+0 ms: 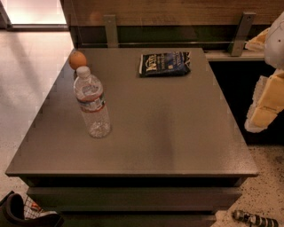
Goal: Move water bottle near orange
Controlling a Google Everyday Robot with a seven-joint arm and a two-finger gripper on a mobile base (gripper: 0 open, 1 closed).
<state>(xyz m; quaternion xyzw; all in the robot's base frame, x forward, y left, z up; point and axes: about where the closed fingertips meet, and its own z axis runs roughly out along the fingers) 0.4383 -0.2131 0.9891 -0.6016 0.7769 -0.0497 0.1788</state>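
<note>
**Grey desk, bottle upright by the orange, pincer off to the side**

Dark grey desk (168,133) fills the view, with pale speckled floor (26,80) around it and a wood-panelled wall (177,11) behind.

The pincer (265,104) hangs at 3 o'clock, beyond the desk's right edge and over the dark gap beside it. It is cream-yellow with white padding, and it holds nothing. It is fully open. A white part of the arm (276,40) shows above it, cut off by the picture's edge, so the arm comes down from the upper right.

At 12 o'clock a dark blue snack bag (165,64) lies flat near the far edge.

The water bottle (92,106) stands upright at 9 o'clock, well apart from the pincer. It is clear ribbed plastic with a white cap and a white-blue-red label band round its middle. How full it is cannot be told.

The orange (77,60), small and round, sits at the 11 o'clock corner. It is near the bottle, their bases apart.

On the floor at 5 o'clock lies a dark striped bottle-like object (255,218).
</note>
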